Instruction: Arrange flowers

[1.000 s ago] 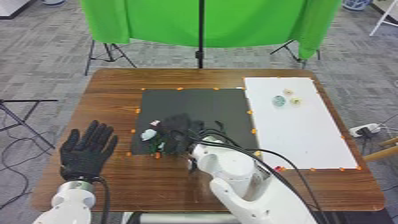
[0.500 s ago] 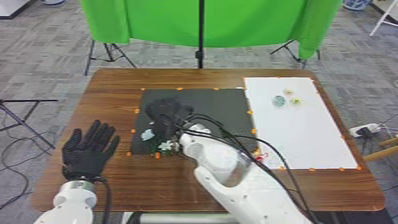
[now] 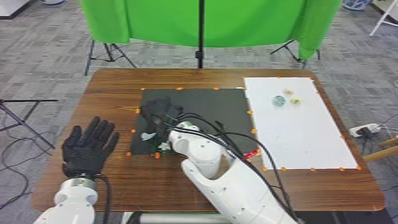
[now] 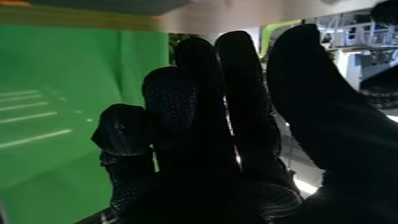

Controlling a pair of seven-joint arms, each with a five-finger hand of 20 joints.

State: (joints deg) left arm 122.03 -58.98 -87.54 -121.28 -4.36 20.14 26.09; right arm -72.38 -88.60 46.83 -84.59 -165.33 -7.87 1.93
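Note:
My right hand [image 3: 161, 109] is over the left part of the black mat [image 3: 222, 107], with its fingers extended. In the right wrist view my right hand [image 4: 204, 145] has mostly straight fingers, and no flower can be made out among them. Just nearer than this hand lies a white flower [image 3: 148, 135] on the mat. A second small white flower with green [image 3: 164, 146] is close beside my right forearm, partly covered. My left hand [image 3: 86, 149] is off the mat's left side, open, fingers spread and pointing away from me.
On the right a white sheet [image 3: 298, 135] holds a pale green round piece [image 3: 279, 101], a yellow-green flower [image 3: 296, 101] and a small pale one [image 3: 288, 92] towards its far end. Orange tabs line mat and sheet. Cables loop over my right arm.
My right hand has moved away from me and to the left, off the area beside the white flowers. My left hand has barely shifted.

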